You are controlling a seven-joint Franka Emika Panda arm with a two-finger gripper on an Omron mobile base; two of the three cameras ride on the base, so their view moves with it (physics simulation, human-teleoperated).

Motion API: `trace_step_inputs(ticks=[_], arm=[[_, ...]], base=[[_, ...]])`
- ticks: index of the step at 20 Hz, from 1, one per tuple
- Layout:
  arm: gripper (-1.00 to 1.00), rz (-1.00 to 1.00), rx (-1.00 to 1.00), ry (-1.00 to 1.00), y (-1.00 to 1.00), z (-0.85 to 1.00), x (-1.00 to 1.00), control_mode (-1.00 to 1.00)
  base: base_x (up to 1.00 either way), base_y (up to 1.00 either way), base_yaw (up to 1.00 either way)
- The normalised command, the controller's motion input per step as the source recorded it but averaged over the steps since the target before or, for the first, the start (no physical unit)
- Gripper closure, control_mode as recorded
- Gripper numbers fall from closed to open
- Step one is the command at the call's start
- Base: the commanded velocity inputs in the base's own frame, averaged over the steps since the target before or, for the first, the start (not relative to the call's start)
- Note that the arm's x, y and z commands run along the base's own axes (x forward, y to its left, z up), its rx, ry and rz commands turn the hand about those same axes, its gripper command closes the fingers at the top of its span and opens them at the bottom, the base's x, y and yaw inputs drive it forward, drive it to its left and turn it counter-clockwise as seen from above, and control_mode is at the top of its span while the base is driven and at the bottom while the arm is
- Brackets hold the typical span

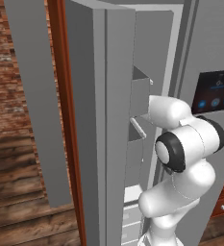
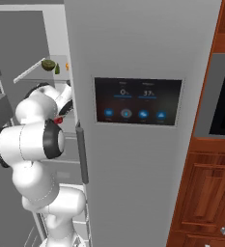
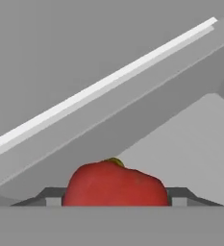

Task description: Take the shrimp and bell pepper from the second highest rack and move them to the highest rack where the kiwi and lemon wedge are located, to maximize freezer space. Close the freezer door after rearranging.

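Brick wall [image 1: 12, 72] and plank floor [image 1: 22, 206] lie off to one side of a tall grey two-door fridge, whose freezer [image 2: 56, 58] stands with its door swung wide. Reaching into that narrow white compartment, the gripper [image 3: 113, 204] has its two dark fingertips [image 3: 51, 197] set apart, one on each side of a red bell pepper [image 3: 114, 185] that fills the gap between them; whether the pads actually press on it I cannot tell, though the pepper sits squarely between the spread tips, its small green stem on top. In the right base view a bit of the same red shows just beside the arm's wrist. Beyond the pepper in the hand view, a pale strip with a grey edge runs slantwise across, with grey wall behind it. Above the gripper, the highest rack [image 2: 32, 73] carries a brown-green kiwi [image 2: 48, 64], a small dark green piece just beside it, and a tiny orange shrimp [image 2: 67, 67] further along, near the other door's edge. Nearer the base, the white arm [image 2: 32, 140] bends up into the opening. To its side hangs the freezer door [image 1: 92, 120], open, with grey bins on its inner face. On the opposite side is the closed door with a black touch panel [image 2: 137, 101] and a short grey handle [image 2: 81, 152], then brown wood cabinets [image 2: 205, 193].
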Motion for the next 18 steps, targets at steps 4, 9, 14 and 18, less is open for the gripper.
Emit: trace_step_inputs(ticks=[4,9,14,18], arm=[[1.0,0.17,0.0,-0.07,-0.12,-0.91,-0.79,-1.0],[1.0,0.09,0.04,-0.07,-0.04,-1.0,-0.88,-1.0],[1.0,0.02,0.05,-0.12,0.0,-0.78,-0.86,-1.0],[1.0,0.03,0.0,-0.06,-0.03,-0.07,-0.77,-1.0]], base=[[0.0,0.0,0.0],[0.0,0.0,0.0],[0.0,0.0,0.0],[0.0,0.0,0.0]])
